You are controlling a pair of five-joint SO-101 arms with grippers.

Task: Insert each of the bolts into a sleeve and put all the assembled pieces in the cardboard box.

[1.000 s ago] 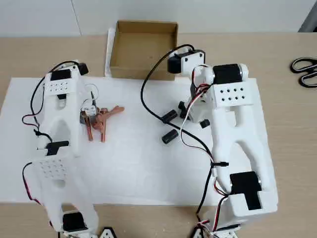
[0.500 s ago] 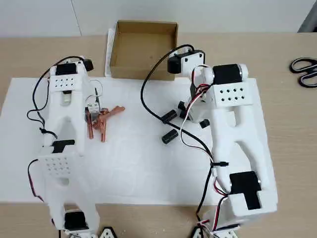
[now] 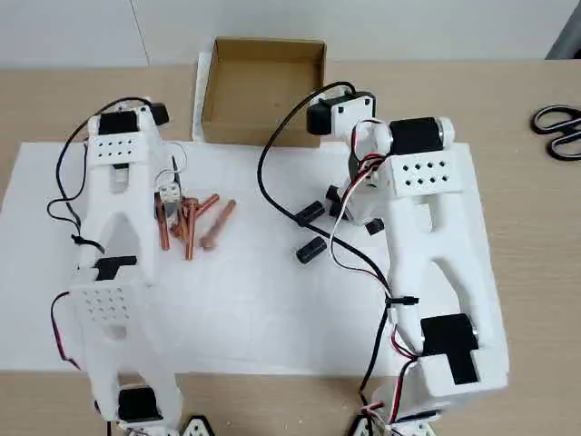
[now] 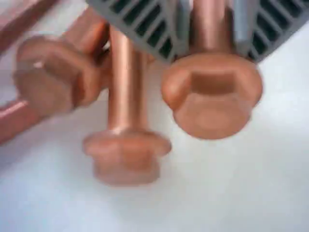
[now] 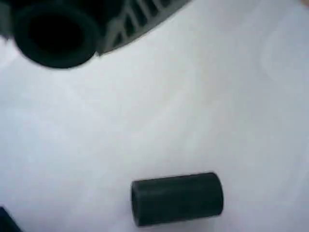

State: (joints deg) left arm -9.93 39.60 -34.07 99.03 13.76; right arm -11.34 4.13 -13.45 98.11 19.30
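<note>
Several bolts are heaped on the sheet. One bolt is clamped by its shank in the left gripper, head left free. The box is set behind, open for finished pieces. At least three sleeves lie loose. One sleeve is grasped by the right gripper, bore exposed, judged ready for a bolt.

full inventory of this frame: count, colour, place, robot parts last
wooden table: one, tan, beneath
white sheet: one, white, under both arms
open cardboard box: one, brown, beyond the sheet
copper flanged bolts: at least four, copper, clustered on the sheet's left half
held copper bolt: one, copper, in the left gripper
black cylindrical sleeves: at least three, black, sheet's middle
black-handled scissors: one pair, black, table's right edge
white robot arms: two, white, on the sheet; right gripper among the sleeves
</note>
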